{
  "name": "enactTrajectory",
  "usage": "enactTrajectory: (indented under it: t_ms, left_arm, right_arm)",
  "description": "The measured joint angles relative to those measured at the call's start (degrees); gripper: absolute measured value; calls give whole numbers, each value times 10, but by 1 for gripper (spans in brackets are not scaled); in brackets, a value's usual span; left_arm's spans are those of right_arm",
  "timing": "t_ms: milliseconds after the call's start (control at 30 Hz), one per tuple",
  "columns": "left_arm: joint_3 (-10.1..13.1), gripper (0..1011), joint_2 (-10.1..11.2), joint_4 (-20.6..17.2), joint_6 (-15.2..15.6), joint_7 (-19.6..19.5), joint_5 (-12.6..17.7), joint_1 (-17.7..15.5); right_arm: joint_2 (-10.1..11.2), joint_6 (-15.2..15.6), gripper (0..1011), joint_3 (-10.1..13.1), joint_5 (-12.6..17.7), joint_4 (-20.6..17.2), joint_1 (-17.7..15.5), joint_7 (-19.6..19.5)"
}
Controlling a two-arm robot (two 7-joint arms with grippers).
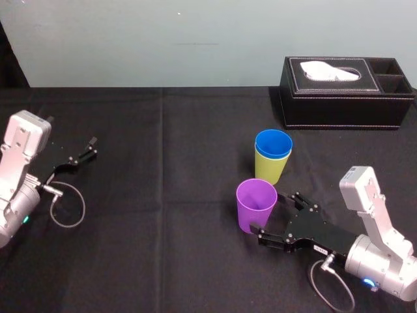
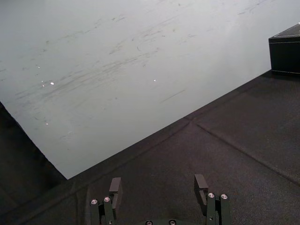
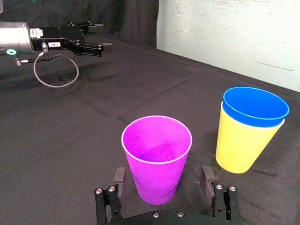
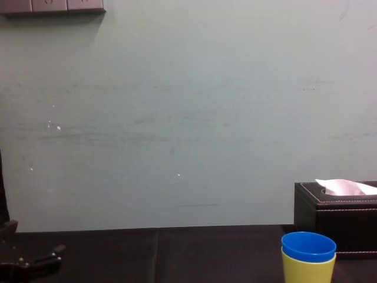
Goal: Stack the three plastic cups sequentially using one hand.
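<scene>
Straddling the purple cup [image 1: 255, 205] near its base, the right gripper [image 1: 275, 213] had jaws spread, not yet pinching; likely lined up for a side grasp. Blue cup [image 1: 273, 143] was nested in the yellow-green cup [image 1: 268, 171] just behind, nearer the tabletop's [image 1: 163, 195] right edge, by the black tissue box [image 1: 345, 98]. Left gripper [image 1: 88, 150] was parked open at the left edge. Black cloth, pale wall [image 4: 177, 118].

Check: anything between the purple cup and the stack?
Only the right gripper's far finger. Otherwise bare cloth lies between the purple cup and the blue cup nested in the yellow-green cup; the open right gripper straddles the purple one.
</scene>
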Motion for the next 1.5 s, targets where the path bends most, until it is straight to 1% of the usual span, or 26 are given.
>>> enactTrajectory:
  t_ms: [233,500,1033,1367,1467,1500]
  left_arm:
    - [0,1011,0,0,0,0,0,0]
    - [0,1011,0,0,0,0,0,0]
    - [0,1011,0,0,0,0,0,0]
    - [0,1011,0,0,0,0,0,0]
    - [0,1011,0,0,0,0,0,0]
    - [0,1011,0,0,0,0,0,0]
  right_arm:
    - [-12,6,1003,-8,8,14,15,0]
    - [-22,8,1003,-17,8,26,31,0]
    - [-34,9,1003,-32,-2,40,55,-2]
    - [-33,9,1003,-31,-2,39,53,-2]
    - [-33,8,964,-31,-2,39,53,-2]
    - [-33,8,935,-31,-2,39,53,-2]
